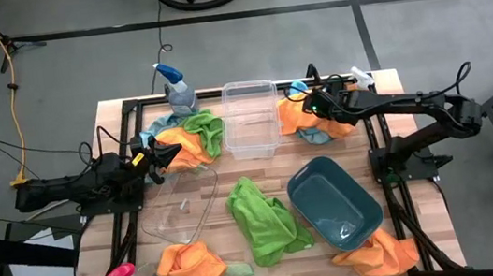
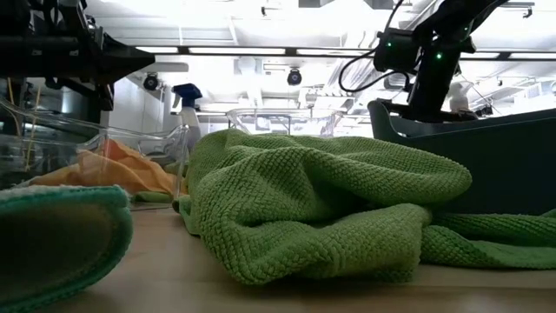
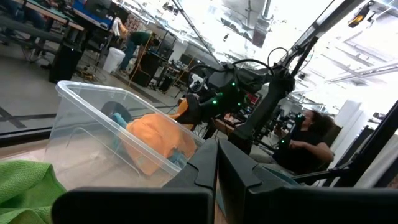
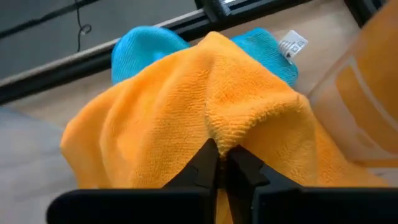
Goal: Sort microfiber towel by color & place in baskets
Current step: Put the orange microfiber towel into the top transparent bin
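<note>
At the table's far right edge, the right gripper [image 4: 219, 163] pinches a fold of an orange towel [image 4: 186, 118]. It needs lifting toward a basket. The left gripper [image 1: 162, 157] waits closed, empty.

The tub [image 1: 251, 119] stands at the table's [image 1: 223, 254] far edge, between two towel heaps [image 1: 185, 138]. The dish [image 1: 179, 206] lies left of the central towel [image 1: 266, 218]; the basin [image 1: 334, 201] lies right of it.
</note>
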Tool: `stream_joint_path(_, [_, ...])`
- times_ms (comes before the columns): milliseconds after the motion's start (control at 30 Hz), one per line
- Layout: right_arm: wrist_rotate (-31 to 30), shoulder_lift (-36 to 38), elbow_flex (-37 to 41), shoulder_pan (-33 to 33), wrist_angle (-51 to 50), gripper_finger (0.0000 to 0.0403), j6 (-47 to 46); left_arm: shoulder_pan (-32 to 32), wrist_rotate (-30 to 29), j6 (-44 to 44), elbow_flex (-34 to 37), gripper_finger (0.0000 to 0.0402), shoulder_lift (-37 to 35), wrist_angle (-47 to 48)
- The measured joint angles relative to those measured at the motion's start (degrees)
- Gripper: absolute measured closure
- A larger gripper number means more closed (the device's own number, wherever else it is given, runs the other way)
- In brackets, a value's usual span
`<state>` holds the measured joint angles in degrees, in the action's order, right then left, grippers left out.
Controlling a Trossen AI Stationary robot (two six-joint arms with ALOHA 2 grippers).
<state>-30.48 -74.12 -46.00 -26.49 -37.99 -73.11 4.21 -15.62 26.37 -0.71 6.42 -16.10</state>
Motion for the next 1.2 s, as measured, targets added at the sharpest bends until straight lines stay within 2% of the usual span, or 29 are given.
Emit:
stream_joint_path(167, [-1.41, 4.12, -1.66, 2.99, 0.71, 0.0400, 3.37, 0.00, 0.00, 0.00, 0.02, 0.0401, 0.02, 0.00])
stream_joint_path(333, [-5.96, 9.91, -8.36, 6.84, 0.57, 0.0401, 12.49, 0.00, 0.00, 0.00, 0.02, 0.0401, 0.02, 0.00])
stream_joint_path(567, [-6.26, 13.65, -22.97, 13.23, 1.00, 0.0402, 36.32, 0.00, 0.00, 0.00, 0.02, 0.0401, 0.00, 0.00])
stream_joint_path(700, [-2.18, 13.61, -31.21, 18.16, 0.90, 0.0402, 50.60, 0.00, 0.00, 0.00, 0.02, 0.0401, 0.02, 0.00])
stream_joint_path(800, [-0.63, 13.61, -35.38, 21.73, 0.86, 0.0402, 57.43, 0.00, 0.00, 0.00, 0.02, 0.0401, 0.00, 0.00])
stream_joint_path(933, [-2.02, 13.59, -38.36, 24.30, 0.63, 0.0402, 61.20, 0.00, 0.00, 0.00, 0.01, 0.0401, 0.02, 0.00])
stream_joint_path(1200, [-1.38, 13.51, -38.71, 25.06, 0.32, 0.0403, 62.71, 0.00, 0.00, 0.00, 0.01, 0.0401, 0.01, 0.00])
